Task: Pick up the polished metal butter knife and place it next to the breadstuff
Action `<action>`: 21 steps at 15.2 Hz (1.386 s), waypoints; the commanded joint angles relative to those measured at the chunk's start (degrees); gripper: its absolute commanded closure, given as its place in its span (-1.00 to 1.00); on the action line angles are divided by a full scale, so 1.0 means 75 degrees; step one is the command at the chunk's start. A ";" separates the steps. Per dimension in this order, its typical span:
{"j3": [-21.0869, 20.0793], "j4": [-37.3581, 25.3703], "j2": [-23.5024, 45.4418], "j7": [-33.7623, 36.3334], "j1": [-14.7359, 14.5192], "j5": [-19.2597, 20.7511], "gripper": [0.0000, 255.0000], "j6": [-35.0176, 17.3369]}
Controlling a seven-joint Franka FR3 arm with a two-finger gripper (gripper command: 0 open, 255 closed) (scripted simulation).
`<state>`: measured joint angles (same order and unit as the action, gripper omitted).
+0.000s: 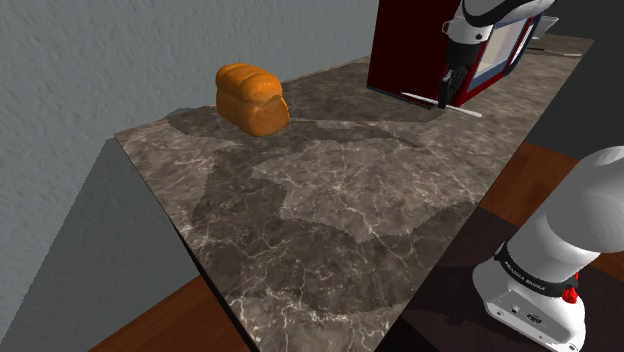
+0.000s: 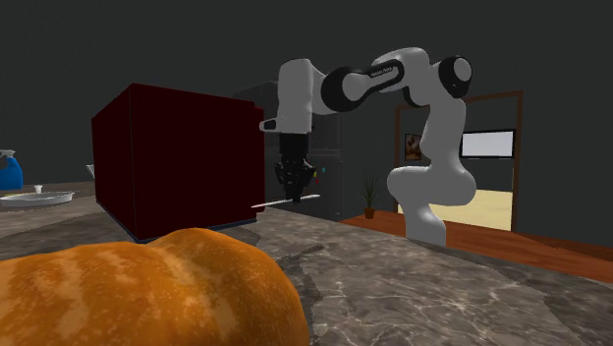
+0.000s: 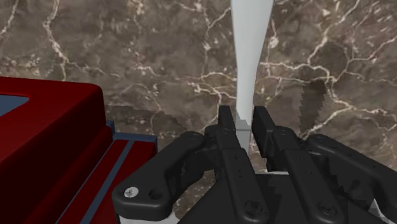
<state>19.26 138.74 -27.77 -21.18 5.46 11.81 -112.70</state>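
My black gripper (image 3: 242, 124) is shut on a pale metal butter knife (image 3: 249, 51), its fingers clasping the knife near the middle. In the shoulder view the gripper (image 1: 443, 98) holds the knife (image 1: 418, 97) level, just over the dark marble counter (image 1: 330, 210), beside a dark red appliance. The second exterior view shows the gripper (image 2: 292, 192) pointing down with the knife (image 2: 270, 203) sticking out on both sides. An orange-brown bread loaf (image 1: 252, 97) lies at the counter's far left in the shoulder view, well away from the gripper. The loaf (image 2: 147, 290) is close in the foreground of the second exterior view.
A dark red boxy appliance (image 1: 410, 50) (image 2: 177, 167) stands right next to the gripper. A white plate (image 2: 34, 198) and a blue object (image 2: 8, 172) sit behind it. The counter's edge (image 1: 470, 210) drops off toward the arm's white base (image 1: 540, 290).
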 commanded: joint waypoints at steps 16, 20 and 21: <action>-0.0227 -0.1622 -0.0167 -0.0087 -0.0067 -0.0158 1.00 0.1793; -0.0266 -0.2064 -0.0126 -0.0116 -0.0087 -0.0197 1.00 0.2193; -0.0275 -0.2178 -0.0111 -0.0123 -0.0092 -0.0207 1.00 0.2293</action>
<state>17.21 123.14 -28.69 -21.99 4.77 10.30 -96.17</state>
